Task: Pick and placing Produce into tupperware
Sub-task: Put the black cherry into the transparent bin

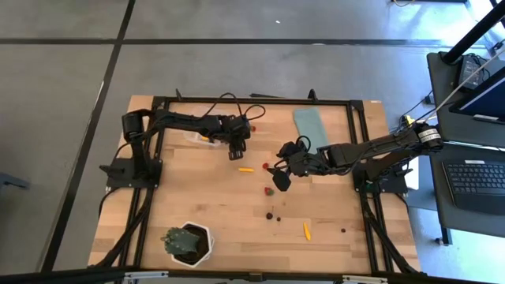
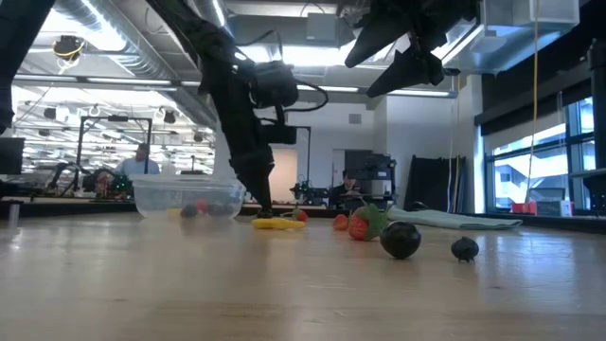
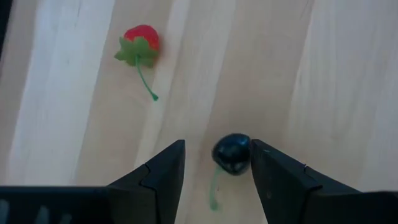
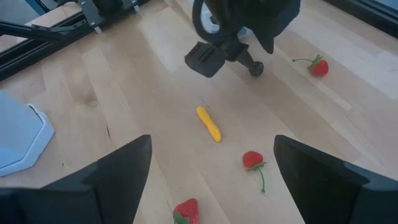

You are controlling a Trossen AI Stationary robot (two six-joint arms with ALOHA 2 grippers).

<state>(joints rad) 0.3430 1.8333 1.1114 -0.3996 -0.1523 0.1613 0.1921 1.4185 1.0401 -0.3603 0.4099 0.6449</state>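
Observation:
The tupperware point(image 2: 187, 197), a small clear tub, stands at the table's far left point(image 1: 195, 137) with a few pieces of produce inside. Other produce lies loose on the wood: a dark round piece with a green stem point(image 3: 232, 154), a strawberry point(image 3: 140, 42), a yellow piece point(image 4: 209, 123) and more strawberries point(image 4: 252, 160). My left gripper point(image 3: 217, 144) points steeply down just above the table, open, one finger on each side of the dark piece. My right gripper point(image 4: 211, 180) hangs open above the table's middle point(image 1: 278, 180), holding nothing. My left gripper comes from above, slanting down, over the dark round piece, which lies on the table. One finger point(image 3: 267, 171) stands right at the piece's side point(image 3: 247, 155), and I cannot tell if they touch. The other finger is clearly apart from it.
A folded teal cloth point(image 1: 310, 126) lies at the far right. A green plant in a white pot point(image 1: 188, 243) stands at the near left edge. More small pieces point(image 1: 306, 230) are scattered near the front. Bare wood lies between them.

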